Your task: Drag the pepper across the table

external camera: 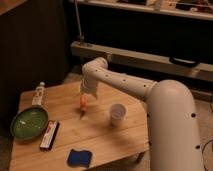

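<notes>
Item, as we log it: gripper (85,95) above the orange pepper (83,102) on the worktop (102,141) (its hold we cannot tell).

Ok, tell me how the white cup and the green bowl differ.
The white cup is narrow and taller than it is wide; the green bowl is broad and shallow. The cup is white, the bowl green. The cup stands on the picture's right side of the pepper, the bowl near the table's left edge. Both sit upright, mouths up, on the table. The gripper hangs over the pepper, between them.
</notes>
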### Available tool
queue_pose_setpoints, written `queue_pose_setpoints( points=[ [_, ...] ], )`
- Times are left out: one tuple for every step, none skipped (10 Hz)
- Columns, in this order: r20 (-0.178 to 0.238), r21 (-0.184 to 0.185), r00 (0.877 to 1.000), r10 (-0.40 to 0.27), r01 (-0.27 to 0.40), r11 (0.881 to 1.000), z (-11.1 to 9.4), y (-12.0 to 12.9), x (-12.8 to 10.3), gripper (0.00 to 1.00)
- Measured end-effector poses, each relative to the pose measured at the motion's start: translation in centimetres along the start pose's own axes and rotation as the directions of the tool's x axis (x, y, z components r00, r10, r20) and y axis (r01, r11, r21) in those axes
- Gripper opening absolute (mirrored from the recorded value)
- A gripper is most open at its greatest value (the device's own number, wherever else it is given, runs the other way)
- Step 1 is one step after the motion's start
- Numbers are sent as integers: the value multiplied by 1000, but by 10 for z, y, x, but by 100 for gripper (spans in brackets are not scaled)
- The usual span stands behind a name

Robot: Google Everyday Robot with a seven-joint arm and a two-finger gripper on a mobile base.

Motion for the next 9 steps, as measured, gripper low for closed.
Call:
queue_pose_setpoints(
  points=[
    [-6,7,1000,13,-13,1000,0,2,0,80],
    [-6,6,1000,18,-18,1000,1,2,0,80],
    [-5,6,1000,18,-18,1000,4,1,1,80],
    [-2,6,1000,18,-18,1000,7,1,4,80],
    [4,6,1000,14,-14,1000,10,3,8,80],
    [12,6,1000,2,-2,1000,13,2,12,80],
    [18,3,1000,-7,7,1000,17,-2,13,80],
    [25,-2,1000,-9,9,1000,21,-5,15,80],
    [29,-10,1000,-9,10,1000,23,-5,16,80]
  ],
)
